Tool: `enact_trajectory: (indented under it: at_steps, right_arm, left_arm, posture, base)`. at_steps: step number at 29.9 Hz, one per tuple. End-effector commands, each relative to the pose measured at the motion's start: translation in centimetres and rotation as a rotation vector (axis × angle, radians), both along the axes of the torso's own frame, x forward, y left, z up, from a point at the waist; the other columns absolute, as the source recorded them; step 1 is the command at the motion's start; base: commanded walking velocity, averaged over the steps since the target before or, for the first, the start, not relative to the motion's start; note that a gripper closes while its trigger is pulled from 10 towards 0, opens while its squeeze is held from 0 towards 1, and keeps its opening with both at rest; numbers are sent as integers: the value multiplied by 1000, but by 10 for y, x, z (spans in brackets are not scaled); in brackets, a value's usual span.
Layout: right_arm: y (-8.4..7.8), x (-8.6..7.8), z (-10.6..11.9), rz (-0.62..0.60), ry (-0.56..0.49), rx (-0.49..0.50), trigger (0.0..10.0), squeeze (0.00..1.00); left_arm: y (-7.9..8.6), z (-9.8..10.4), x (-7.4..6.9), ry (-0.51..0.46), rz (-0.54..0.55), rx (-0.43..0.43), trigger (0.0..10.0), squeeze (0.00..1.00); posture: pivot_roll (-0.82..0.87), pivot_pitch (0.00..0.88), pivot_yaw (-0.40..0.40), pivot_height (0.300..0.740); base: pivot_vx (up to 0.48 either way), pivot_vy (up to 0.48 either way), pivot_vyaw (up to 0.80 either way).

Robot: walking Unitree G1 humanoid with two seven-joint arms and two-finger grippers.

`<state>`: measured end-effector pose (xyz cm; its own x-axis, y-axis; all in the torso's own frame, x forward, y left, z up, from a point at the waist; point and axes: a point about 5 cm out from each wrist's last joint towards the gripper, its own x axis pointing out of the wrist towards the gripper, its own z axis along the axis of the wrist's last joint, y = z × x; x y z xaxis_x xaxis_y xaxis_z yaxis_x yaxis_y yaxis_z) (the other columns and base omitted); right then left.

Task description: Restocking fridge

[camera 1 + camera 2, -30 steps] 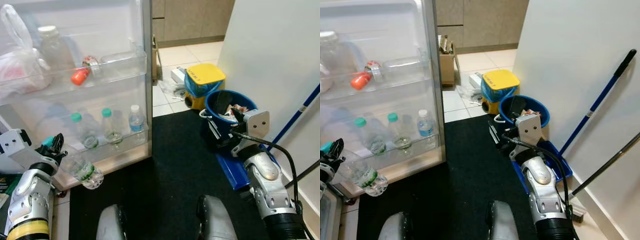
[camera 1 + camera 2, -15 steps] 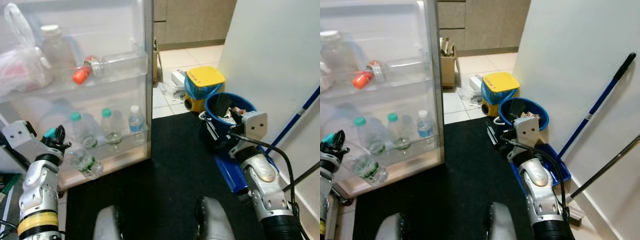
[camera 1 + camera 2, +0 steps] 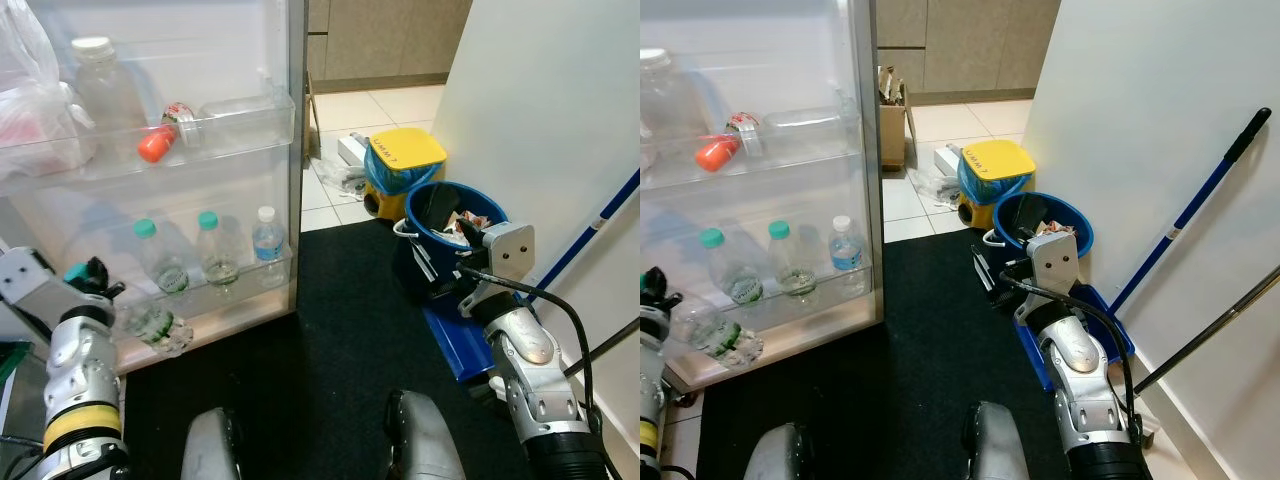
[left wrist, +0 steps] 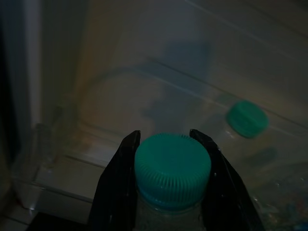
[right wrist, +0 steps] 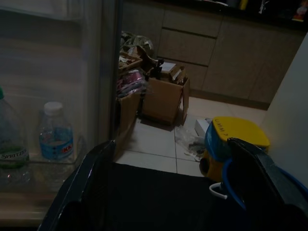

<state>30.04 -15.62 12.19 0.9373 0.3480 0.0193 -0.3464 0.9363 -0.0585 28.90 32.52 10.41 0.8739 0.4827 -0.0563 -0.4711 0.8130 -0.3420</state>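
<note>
Gripping bottle (image 3: 152,325), left claw (image 4: 171,159) beside door shelf (image 3: 200,300).

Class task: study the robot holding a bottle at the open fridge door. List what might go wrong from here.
1. The left gripper pinches the held bottle just below its green cap, with the body hanging tilted; it may slip out.
2. The lower door shelf already holds three bottles, so placing another might knock one over.
3. The blue bucket sits close by the right gripper; a turn may bump it.
</note>
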Motion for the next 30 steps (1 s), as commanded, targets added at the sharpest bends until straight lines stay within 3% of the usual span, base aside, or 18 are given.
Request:
enact_trajectory:
  at_steps: [1,8,10,14,16,20,24,25,30]
  right_arm:
    - [1,-2,0,9,5,-5,10000,0]
    - [2,-2,-2,13,12,-4,10000,0]
    - [3,-2,-2,13,11,-3,10000,0]
    - [3,-2,-2,10,11,1,10000,0]
    - [3,-2,-2,10,11,1,10000,0]
    - [3,-2,-2,7,9,1,10000,0]
    - [3,-3,-2,4,8,1,10000,0]
    - [1,-3,-1,-6,7,1,10000,0]
    - [0,-2,-2,-9,8,2,10000,0]
  left_arm:
    - [-10,-4,5,9,-14,6,10000,0]
    - [-40,-11,17,63,-78,148,10000,0]
    - [-41,-12,17,70,-81,157,10000,0]
    - [-48,-13,18,98,-125,275,10000,0]
    - [-48,-13,18,98,-125,275,10000,0]
    - [-45,-14,15,116,-147,323,10000,0]
    - [-37,-15,10,124,-136,297,10000,0]
    - [-22,-16,0,131,-110,276,10000,0]
    - [-6,-10,-11,111,-75,251,10000,0]
  posture:
    - [-57,37,-118,436]
    - [-53,24,-114,436]
    - [-53,24,-114,436]
    - [-51,22,-110,436]
    - [-51,22,-110,436]
    - [-53,21,-103,436]
    - [-60,25,-94,436]
    - [-59,29,-92,436]
    - [-50,33,-92,436]
  base:
    - [0,0,0]
    - [0,0,0]
    - [0,0,0]
    - [0,0,0]
    - [0,0,0]
    - [0,0,0]
    - [0,0,0]
    - [0,0,0]
    - [0,0,0]
